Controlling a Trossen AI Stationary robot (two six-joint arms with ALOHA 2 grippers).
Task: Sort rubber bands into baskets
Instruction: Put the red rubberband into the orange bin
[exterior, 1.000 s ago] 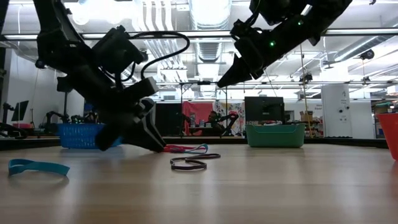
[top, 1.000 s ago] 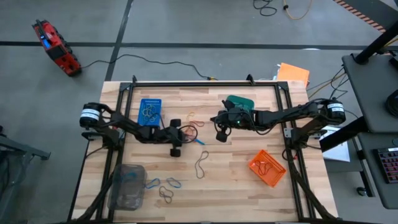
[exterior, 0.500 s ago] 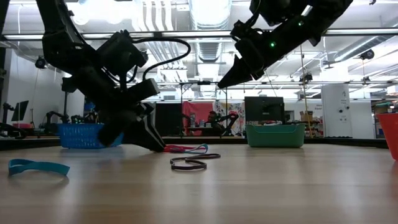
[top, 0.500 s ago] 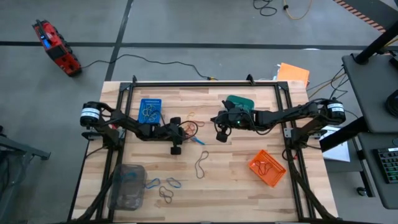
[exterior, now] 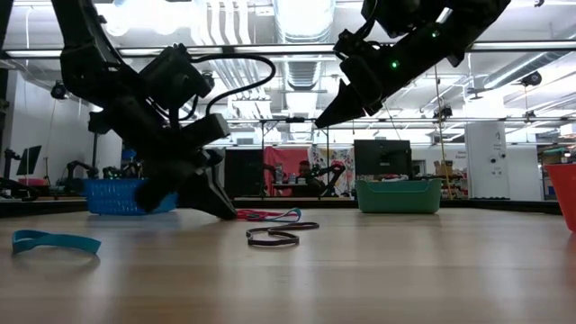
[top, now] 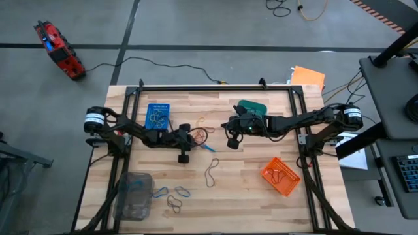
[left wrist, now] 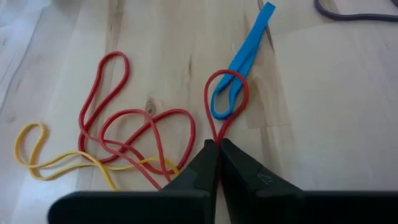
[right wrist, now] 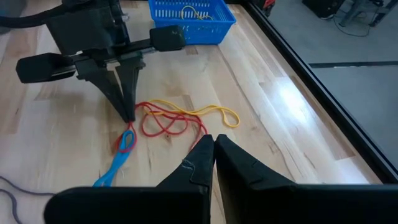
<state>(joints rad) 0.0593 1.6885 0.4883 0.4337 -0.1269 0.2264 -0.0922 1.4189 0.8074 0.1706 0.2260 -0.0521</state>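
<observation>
Pinching the thin red rubber band (left wrist: 155, 134) near the surface's middle, my left gripper (left wrist: 217, 152) has its fingers pressed together on it; I should lift slowly so the blue flat band (left wrist: 239, 68) slips free. My right gripper (right wrist: 213, 143) hovers, fingers pressed together, holding nothing.

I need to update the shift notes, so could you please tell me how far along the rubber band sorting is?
Early to midway. Done: bands already lie in the blue basket, orange basket and clear basket. In hand: the left gripper is shut on a red band at table level; the right gripper hangs shut and empty above. Left: loose yellow, blue and dark bands on the table.
</observation>
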